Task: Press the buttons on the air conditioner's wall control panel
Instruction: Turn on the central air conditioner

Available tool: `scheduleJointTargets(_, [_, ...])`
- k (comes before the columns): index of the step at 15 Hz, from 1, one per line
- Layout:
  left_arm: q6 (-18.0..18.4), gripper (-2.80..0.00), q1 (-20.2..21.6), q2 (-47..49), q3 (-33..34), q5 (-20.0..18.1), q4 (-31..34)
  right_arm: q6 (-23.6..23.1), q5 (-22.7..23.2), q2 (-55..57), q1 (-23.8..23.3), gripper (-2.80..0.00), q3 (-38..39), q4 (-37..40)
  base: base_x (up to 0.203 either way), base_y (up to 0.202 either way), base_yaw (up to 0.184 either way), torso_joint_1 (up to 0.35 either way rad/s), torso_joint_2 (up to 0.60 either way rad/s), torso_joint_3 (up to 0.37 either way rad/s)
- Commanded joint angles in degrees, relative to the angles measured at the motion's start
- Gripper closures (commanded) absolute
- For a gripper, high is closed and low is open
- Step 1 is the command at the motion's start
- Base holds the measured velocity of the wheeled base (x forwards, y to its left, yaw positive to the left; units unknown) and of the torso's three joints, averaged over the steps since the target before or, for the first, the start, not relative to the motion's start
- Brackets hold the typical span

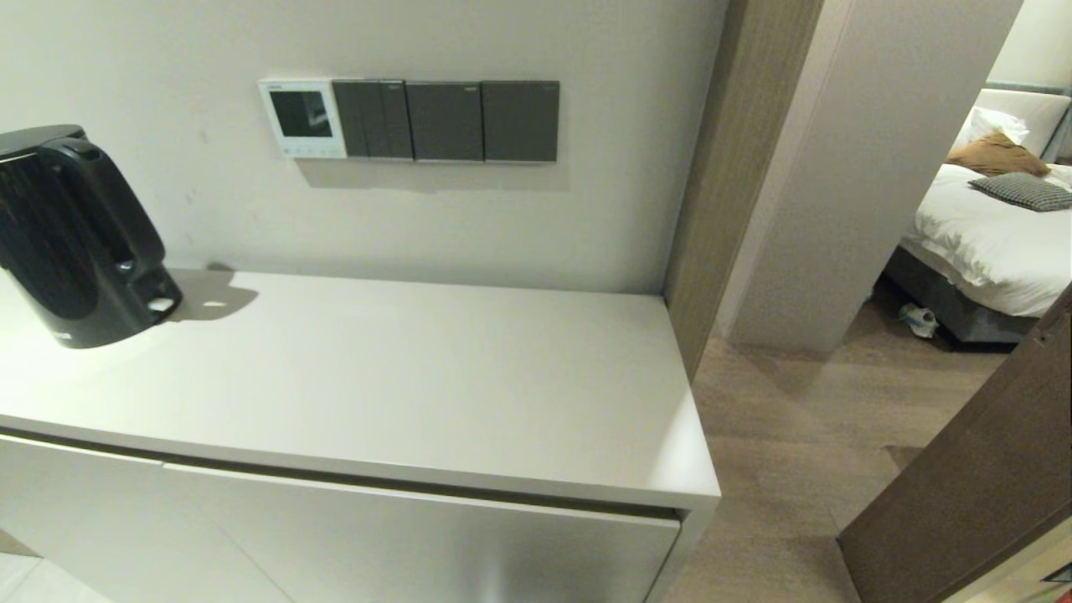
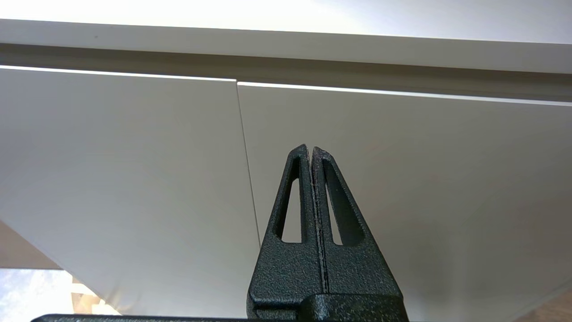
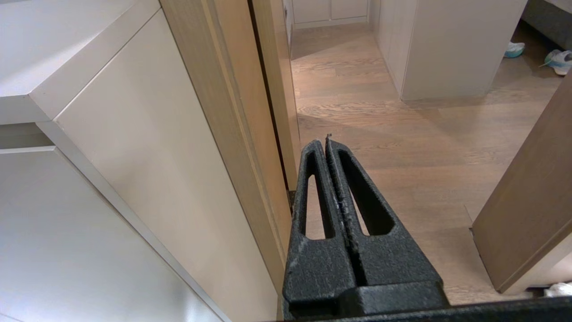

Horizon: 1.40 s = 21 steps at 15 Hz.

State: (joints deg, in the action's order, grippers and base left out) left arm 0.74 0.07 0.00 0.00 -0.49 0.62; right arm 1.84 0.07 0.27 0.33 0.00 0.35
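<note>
The air conditioner's wall control panel (image 1: 302,118) is a small white square with a dark screen, on the wall above the counter. Its buttons (image 1: 304,152) form a row of tiny pale dots along its bottom edge. Neither gripper shows in the head view. My left gripper (image 2: 310,150) is shut and empty, low in front of the white cabinet doors (image 2: 134,179). My right gripper (image 3: 324,142) is shut and empty, low beside the cabinet's right side (image 3: 147,156), over the wooden floor.
Three dark grey switch plates (image 1: 456,121) sit right of the panel. A black kettle (image 1: 75,234) stands on the white counter (image 1: 402,377) at the left. A wooden door frame (image 1: 737,167) and an open door (image 1: 980,477) are at the right, with a bed (image 1: 997,226) beyond.
</note>
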Motion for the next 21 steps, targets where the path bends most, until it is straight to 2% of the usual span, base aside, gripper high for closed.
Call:
scheduleJointTargets(1, [0.0,0.00,0.0,0.1,0.0,0.0,0.0,0.0,0.0,0.1,0.0,0.00,0.1,0.0,0.000,0.000,0.000,0.000,0.00,0.000])
scheduleJointTargets(17, [0.2,0.00,0.0,0.1,-0.2,0.3,-0.1,0.0,0.0,0.1,0.0,0.00,0.1,0.0,0.000,0.000,0.000,0.000,0.00,0.000])
scheduleJointTargets(18, [0.2,0.00,0.0,0.0,-0.9,0.4,-0.3,0.0,0.0,0.1,0.0,0.00,0.1,0.0,0.000,0.000,0.000,0.000,0.00,0.000])
scheduleJointTargets(21, [0.0,0.00,0.0,1.0,-9.0,0.2,2.0,0.0,0.0,0.1,0.0,0.00,0.1,0.0,0.000,0.000,0.000,0.000,0.00,0.000])
